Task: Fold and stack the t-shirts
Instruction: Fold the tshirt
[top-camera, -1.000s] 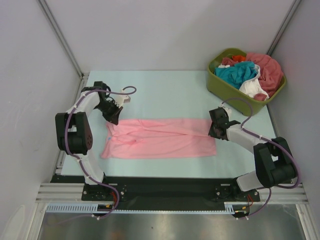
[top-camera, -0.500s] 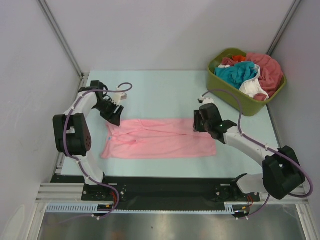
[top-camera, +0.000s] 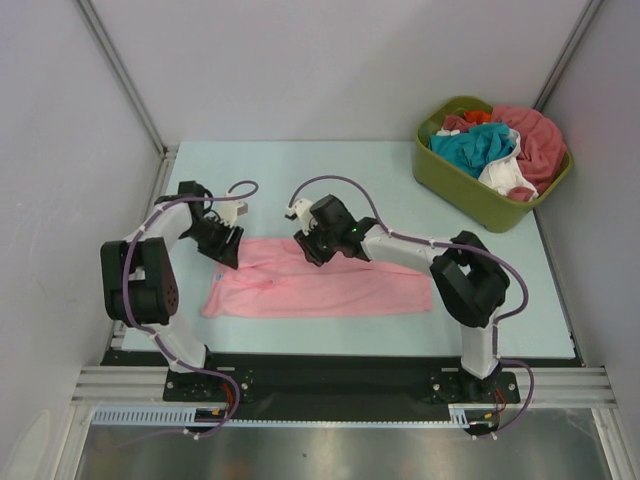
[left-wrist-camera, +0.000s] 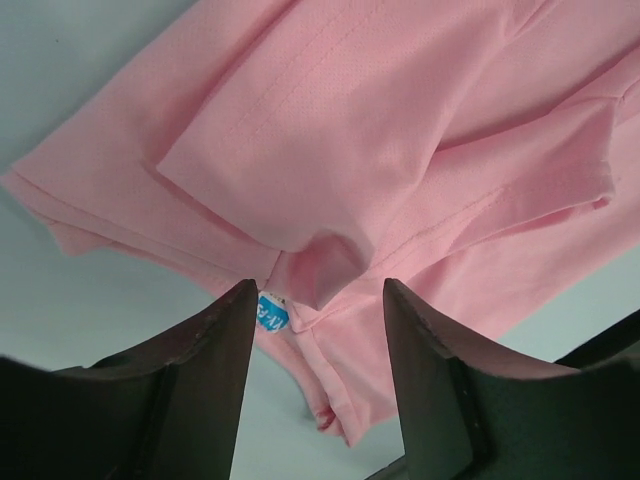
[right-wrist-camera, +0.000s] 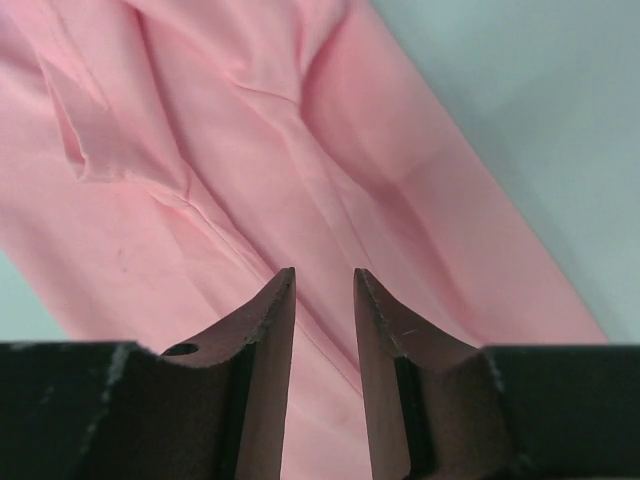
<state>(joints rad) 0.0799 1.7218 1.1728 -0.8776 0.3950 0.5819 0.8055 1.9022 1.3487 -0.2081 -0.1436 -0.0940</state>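
Observation:
A light pink t-shirt (top-camera: 330, 285) lies flat on the table, folded into a long strip. My left gripper (top-camera: 226, 256) hovers at its upper left corner. In the left wrist view that gripper (left-wrist-camera: 318, 290) is open over a bunched pink fold (left-wrist-camera: 400, 150), with a blue label (left-wrist-camera: 271, 312) by its left finger. My right gripper (top-camera: 308, 252) reaches far left, over the strip's upper edge. In the right wrist view it (right-wrist-camera: 324, 272) stands open with a narrow gap above the pink cloth (right-wrist-camera: 200, 150), holding nothing. More t-shirts, teal (top-camera: 470, 145), white (top-camera: 505, 175) and coral-red (top-camera: 535, 135), are heaped at the back right.
The heap of shirts fills an olive-green tub (top-camera: 470, 195) at the back right corner. A pale blue mat (top-camera: 330, 190) covers the table. Grey walls close in on both sides and at the back.
Both grippers have opened and let go of the pink shirt. The right arm has swung left from the strip's right end to its upper middle. The left gripper shifted slightly.

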